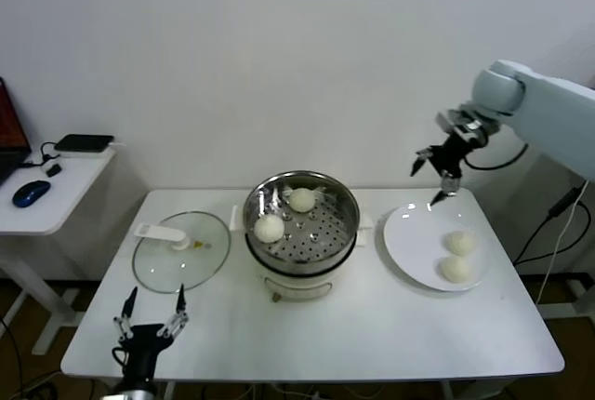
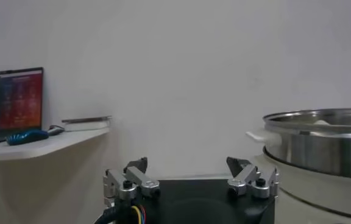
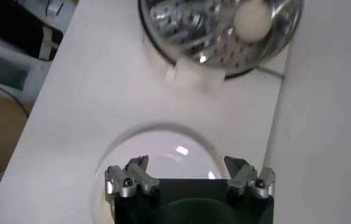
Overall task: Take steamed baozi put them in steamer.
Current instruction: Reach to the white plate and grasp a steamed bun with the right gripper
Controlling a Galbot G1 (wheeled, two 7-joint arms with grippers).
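Risk is lying in the descent: the right tool (image 1: 435, 180), fingers spread wide and empty, is hovering above the plate (image 1: 406, 237). Two baozi (image 1: 459, 243) are sitting there close together, two in the steamer (image 1: 343, 205); one finger may be pushing the neighbour off. The left tool (image 1: 152, 312), also wide, is idling at the surface edge.

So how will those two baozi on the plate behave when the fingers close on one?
Each baozi looks smooth and puffy, so it probably dents under a hard squeeze. Being round on a glossy plate, it may roll or slide if nudged. The open right gripper hangs above the plate's far rim.
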